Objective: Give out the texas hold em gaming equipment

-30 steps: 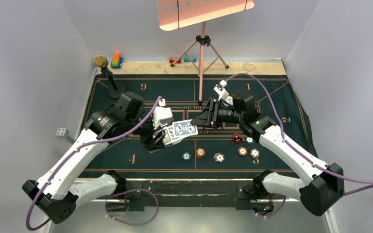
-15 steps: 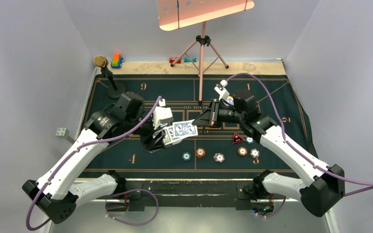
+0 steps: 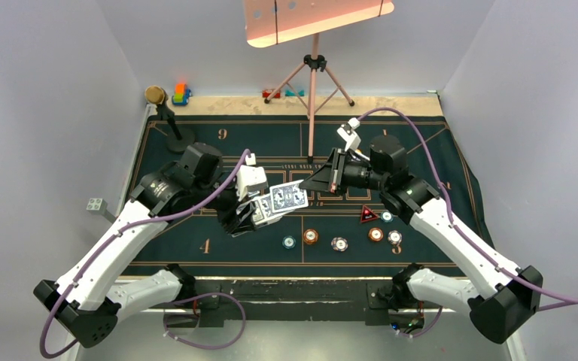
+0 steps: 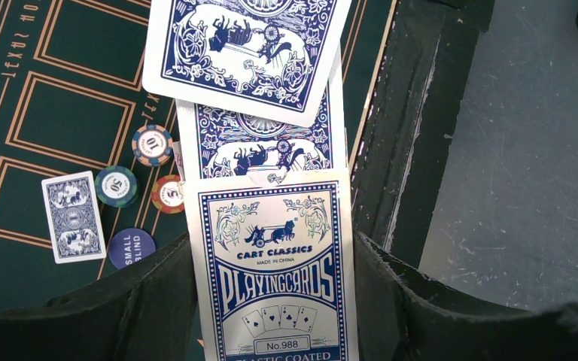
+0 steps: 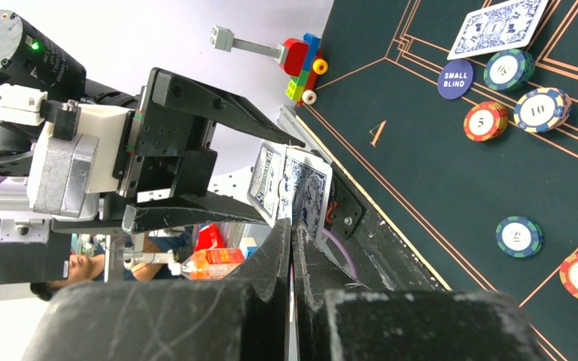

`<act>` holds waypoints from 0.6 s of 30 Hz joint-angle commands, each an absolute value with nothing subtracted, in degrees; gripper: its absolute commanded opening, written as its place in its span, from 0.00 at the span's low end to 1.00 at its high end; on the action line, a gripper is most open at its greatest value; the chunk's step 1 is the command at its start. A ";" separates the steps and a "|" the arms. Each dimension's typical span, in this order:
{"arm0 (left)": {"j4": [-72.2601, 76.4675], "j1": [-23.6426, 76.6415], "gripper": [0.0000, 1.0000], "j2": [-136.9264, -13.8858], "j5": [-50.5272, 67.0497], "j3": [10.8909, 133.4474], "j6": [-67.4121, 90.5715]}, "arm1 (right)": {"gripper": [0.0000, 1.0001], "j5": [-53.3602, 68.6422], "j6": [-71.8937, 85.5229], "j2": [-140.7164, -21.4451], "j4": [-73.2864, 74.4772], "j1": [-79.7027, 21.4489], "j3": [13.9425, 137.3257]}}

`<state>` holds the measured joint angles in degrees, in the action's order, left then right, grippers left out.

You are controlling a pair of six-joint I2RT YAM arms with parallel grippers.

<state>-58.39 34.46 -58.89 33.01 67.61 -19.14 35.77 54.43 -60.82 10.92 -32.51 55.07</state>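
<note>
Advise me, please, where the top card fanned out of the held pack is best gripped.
Take the top card by its free end, pinching both faces, coming edge-on from opposite the left gripper: that end overhangs the pack.

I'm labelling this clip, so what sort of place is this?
Probably a lab mock-up of a poker table: a dark green mat with seat numbers, chips and blue-backed cards, boxed in by plain grey walls.
</note>
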 commanded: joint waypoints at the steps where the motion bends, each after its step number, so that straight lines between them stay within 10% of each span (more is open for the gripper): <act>1: -57.02 33.97 0.00 -57.58 33.94 67.78 -19.69 | 0.00 37.25 55.38 -60.45 9.62 -32.69 56.76; 18: -57.17 33.94 0.00 -57.14 33.39 67.45 -19.95 | 0.00 44.72 53.35 -52.20 16.34 -15.78 55.58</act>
